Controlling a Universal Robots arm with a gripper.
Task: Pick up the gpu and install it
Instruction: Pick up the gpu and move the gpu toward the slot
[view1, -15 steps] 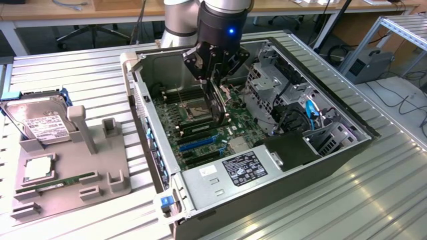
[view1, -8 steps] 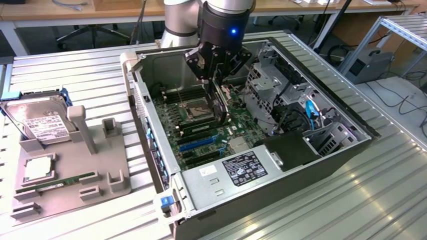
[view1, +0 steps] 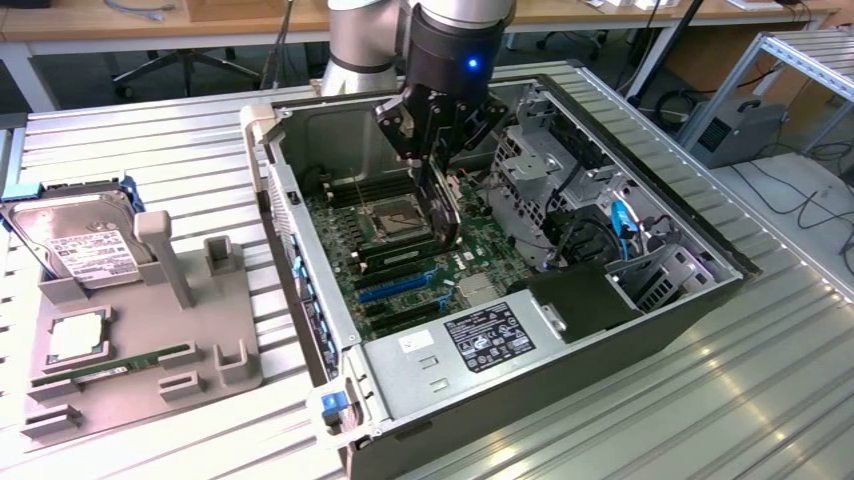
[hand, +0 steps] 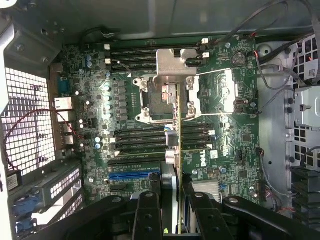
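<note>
Hanging over the open computer case, the claw has its black fingers pinched shut on the upper edge of the gpu. The card is held on edge, slightly tilted, reaching down from the fingers into the case above the green motherboard. In the wrist view the gpu shows as a thin strip running across the memory slots toward the metal CPU socket, with a blue slot just to one side. Whether its lower edge touches the board cannot be told.

On the table, to the exterior view's left of the case, a grey holder carries a hard drive and a narrow memory stick.
</note>
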